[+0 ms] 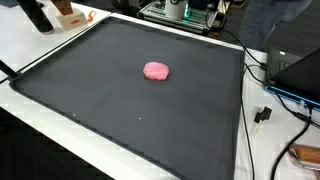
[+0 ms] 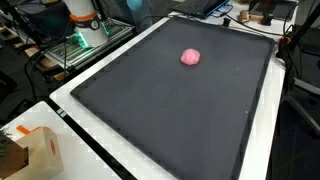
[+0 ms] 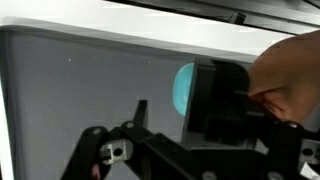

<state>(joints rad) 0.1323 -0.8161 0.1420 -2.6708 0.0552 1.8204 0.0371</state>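
In an exterior view the arm's base [image 1: 185, 10] sits beyond the far edge of a black mat [image 1: 110, 100] that covers most of a white table [image 1: 30, 45]. A pink lump [image 1: 156, 71] lies alone on the mat, nearer that far edge than the near one. At the far corner a cardboard box [image 1: 68, 12] stands on the table just beside a dark shape [image 1: 35, 15] cut off by the frame. Cables [image 1: 265, 112] trail over the table beside the mat. In an exterior view the white arm's base [image 2: 85, 20] rises beside the mat's [image 2: 170, 120] long side, the pink lump [image 2: 190, 57] rests towards the far end, and the cardboard box [image 2: 35, 150] stands on the white table [image 2: 75, 135] at the near corner, well apart from the lump. In the wrist view the black linkage of the jaws fills the lower part; whether they are spread or pressed together I cannot tell. They hang over the grey-looking mat [image 3: 60, 90] near its edge, with the table [image 3: 110, 15] as a white band above. A teal patch [image 3: 183, 88] shows behind the jaws, and an orange-brown blur [image 3: 290, 75] just beside them is too soft to name.
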